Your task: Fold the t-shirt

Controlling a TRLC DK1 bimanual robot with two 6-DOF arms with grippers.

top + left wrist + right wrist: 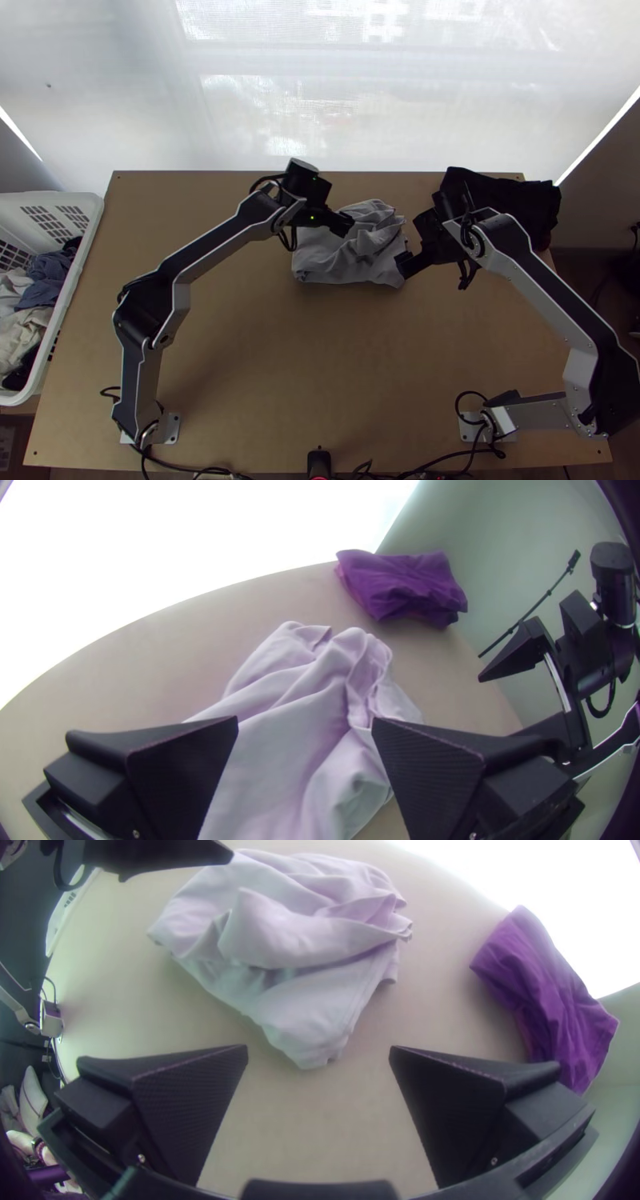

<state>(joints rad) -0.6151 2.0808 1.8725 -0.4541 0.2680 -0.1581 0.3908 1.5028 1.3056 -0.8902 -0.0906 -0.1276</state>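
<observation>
One pale grey t-shirt (352, 260) lies bunched on the far middle part of the light wooden table (264, 368), somewhat longer from side to side than from near to far. Its long axis runs roughly along the table's near edge, and a blunt corner points near and to the right, toward the right gripper (407, 266). The near part is smoother, while raised, crumpled folds gather over the middle and the far right; which end is the collar, I cannot tell. The t-shirt sits beneath the left gripper (347, 225), whose two fingers stand wide apart over the cloth, gripping nothing; whether they touch it, I cannot tell. The right gripper is just off that blunt corner, its fingers also well apart, with bare tabletop between them and nothing held. Farther right, at the table's far right corner, a dark cloth (512, 200) lies folded in a rough rectangle, apart from the t-shirt. Well away on the other side, by the table's left edge, a white basket (70, 294) with slotted walls holds loosely piled laundry: blue-grey cloth (46, 280), cream cloth (22, 330) and some dark pieces (18, 374).
</observation>
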